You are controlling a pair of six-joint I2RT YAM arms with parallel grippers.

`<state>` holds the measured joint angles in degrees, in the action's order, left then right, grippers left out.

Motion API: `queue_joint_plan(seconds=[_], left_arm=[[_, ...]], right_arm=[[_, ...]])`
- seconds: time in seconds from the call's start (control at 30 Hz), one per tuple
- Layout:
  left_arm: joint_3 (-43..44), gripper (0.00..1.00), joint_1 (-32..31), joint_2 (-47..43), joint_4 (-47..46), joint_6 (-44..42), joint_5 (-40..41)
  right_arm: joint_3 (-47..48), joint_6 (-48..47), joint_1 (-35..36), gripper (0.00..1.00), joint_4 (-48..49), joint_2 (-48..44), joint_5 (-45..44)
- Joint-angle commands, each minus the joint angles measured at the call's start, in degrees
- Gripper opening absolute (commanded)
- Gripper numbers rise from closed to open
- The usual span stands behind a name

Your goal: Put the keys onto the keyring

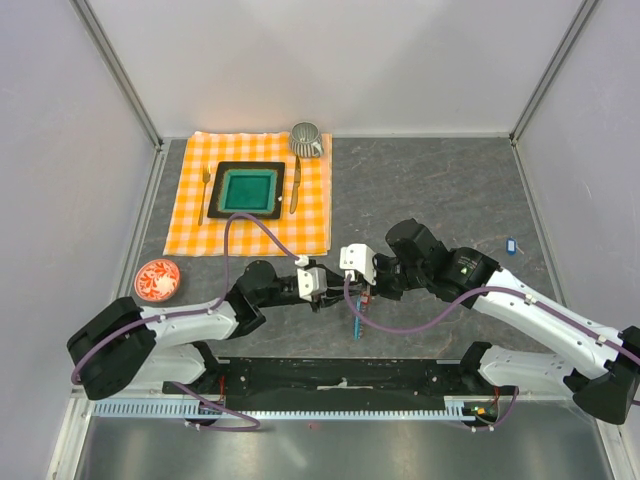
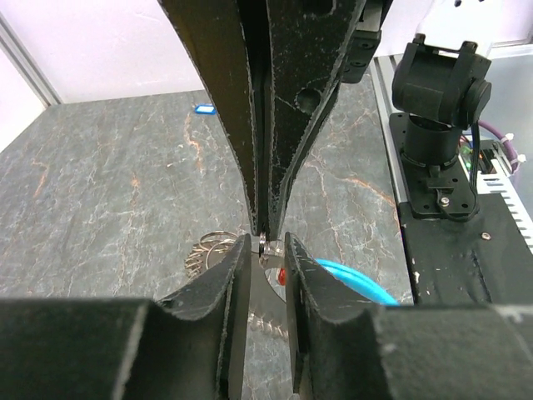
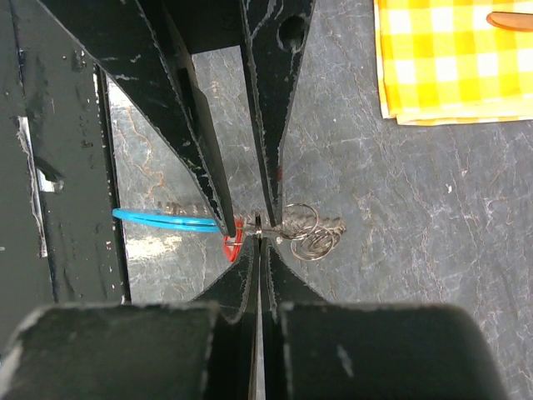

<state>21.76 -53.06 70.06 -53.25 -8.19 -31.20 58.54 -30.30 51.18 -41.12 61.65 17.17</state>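
Right tool (image 3: 258,236) is clenching the keyring (image 3: 306,233) — left tool (image 2: 266,247) is straddling the red key (image 2: 283,275), grip unclear — threading is needing steady alignment.

The only crowded spot is just ahead of the arm bases: there the left gripper (image 2: 266,243) has its fingers on either side of the right gripper (image 3: 258,239), whose tips are pinched together, and the keyring (image 1: 356,320) trails beneath, so no gap is left between them. At far left, the checked cloth (image 1: 315,215) with its plate (image 1: 248,166) and cup (image 1: 306,140) blocks the way, as does the red saucer (image 1: 140,282) beside the left arm. The table (image 1: 450,190) lies open at far right, with only a blue key (image 1: 510,244) near the wall.
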Motion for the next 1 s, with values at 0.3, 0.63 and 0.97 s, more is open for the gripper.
queue_joint_plan(seconds=[0.3, 0.63, 0.97], left_arm=[[3.55, 0.21, 0.24, 1.83, -0.36, 1.33, -2.55], [2.77, 0.02, 0.24, 0.08, 0.61, 0.28, -2.03], [-4.26, 0.02, 0.24, -3.35, -14.85, 5.46, 8.61]], right_arm=[[-0.27, -0.98, 0.5, 0.0, 3.68, -1.79, 1.64], [-1.06, 1.12, 0.5, 0.12, 5.0, -3.72, 0.15], [-9.14, 13.95, 0.41, 0.31, 15.72, -14.0, -10.49]])
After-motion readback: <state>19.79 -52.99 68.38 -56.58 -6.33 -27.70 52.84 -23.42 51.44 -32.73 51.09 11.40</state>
